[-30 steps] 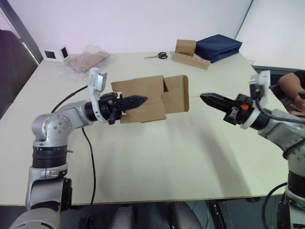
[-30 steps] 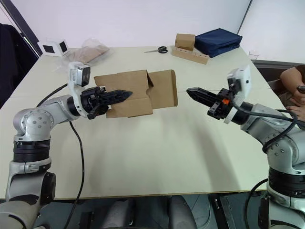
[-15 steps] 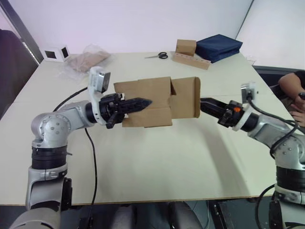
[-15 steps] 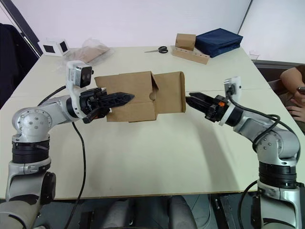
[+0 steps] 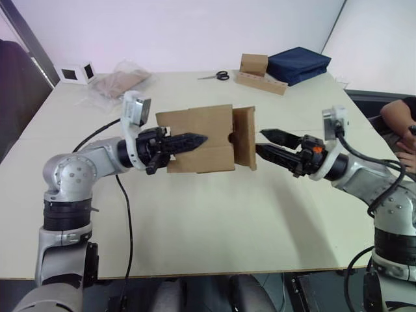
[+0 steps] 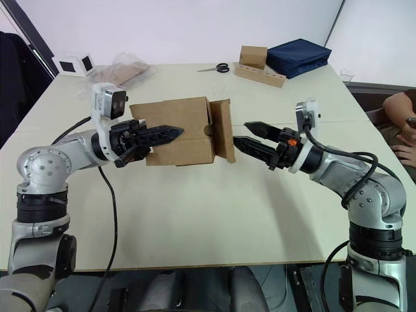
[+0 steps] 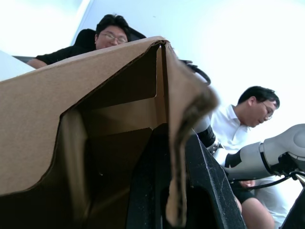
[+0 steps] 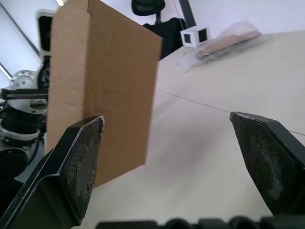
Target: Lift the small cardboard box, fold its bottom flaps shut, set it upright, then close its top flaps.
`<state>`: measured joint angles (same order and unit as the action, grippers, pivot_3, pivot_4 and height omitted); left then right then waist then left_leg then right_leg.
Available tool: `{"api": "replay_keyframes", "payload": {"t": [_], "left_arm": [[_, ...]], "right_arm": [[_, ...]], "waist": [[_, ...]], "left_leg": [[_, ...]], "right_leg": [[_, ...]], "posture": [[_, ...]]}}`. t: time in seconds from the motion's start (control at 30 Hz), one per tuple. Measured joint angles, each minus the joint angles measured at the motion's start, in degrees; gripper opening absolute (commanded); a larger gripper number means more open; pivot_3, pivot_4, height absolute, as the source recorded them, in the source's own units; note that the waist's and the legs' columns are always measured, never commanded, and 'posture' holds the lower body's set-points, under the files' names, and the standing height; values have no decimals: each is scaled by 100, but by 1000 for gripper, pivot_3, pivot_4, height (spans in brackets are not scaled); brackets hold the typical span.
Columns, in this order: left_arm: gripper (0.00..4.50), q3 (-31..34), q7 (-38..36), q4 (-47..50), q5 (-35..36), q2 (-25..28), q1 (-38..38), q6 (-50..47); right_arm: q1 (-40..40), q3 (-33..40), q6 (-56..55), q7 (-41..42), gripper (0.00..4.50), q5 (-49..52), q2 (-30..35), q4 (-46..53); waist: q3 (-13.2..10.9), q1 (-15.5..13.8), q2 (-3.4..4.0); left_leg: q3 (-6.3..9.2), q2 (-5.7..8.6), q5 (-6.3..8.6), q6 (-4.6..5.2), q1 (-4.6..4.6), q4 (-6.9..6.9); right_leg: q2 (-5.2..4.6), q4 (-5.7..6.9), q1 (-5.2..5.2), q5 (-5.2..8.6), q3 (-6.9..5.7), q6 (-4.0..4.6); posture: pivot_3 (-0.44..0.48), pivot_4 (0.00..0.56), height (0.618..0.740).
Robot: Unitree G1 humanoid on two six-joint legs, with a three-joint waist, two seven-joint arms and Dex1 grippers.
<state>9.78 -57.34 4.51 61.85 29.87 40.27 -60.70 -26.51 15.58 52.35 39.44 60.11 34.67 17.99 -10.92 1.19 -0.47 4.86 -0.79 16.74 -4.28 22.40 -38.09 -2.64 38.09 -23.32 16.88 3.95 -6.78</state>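
The small cardboard box [image 5: 195, 140] hangs on its side above the middle of the table [image 5: 214, 221]. My left gripper [image 5: 200, 138] is shut on its near wall, one finger [image 7: 202, 179] outside the cardboard edge. The box's right end flap [image 5: 245, 136] stands turned edge-on towards the box opening. My right gripper [image 5: 260, 140] is open just right of that flap, its fingertips level with it. In the right wrist view the flap [image 8: 102, 90] stands beside one finger [image 8: 81, 148], and the other finger [image 8: 269, 152] is far apart from it.
At the table's far side lie scissors [image 5: 214, 76], a brown box on a holed cardboard strip [image 5: 259, 73], a navy bag [image 5: 297, 63], a clear plastic bag [image 5: 117, 81] and a white cube [image 5: 77, 73]. A person's arm [image 5: 398, 117] is at the right edge.
My right gripper moved in to the box's right end and opened. The end flap swung from facing me to edge-on. The left gripper shifted the box slightly right.
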Motion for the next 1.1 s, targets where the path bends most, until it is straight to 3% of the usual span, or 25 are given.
{"api": "replay_keyframes", "payload": {"t": [0.4,1.1], "left_arm": [[0,0,24,-39,-12,-64,2,40],[0,9,51,-109,-161,-46,-9,158]], "right_arm": [[-30,-236,77,-486,4433,381,-331,219],[-54,-276,192,-963,4433,1107,-286,529]], "waist": [[0,0,0],[0,1,0]], "left_leg": [[0,0,0,0,0,0],[0,0,0,0,0,0]], "right_leg": [[0,0,0,0,0,0],[0,-1,0,0,0,0]], "posture": [[0,150,740],[0,150,740]]}}
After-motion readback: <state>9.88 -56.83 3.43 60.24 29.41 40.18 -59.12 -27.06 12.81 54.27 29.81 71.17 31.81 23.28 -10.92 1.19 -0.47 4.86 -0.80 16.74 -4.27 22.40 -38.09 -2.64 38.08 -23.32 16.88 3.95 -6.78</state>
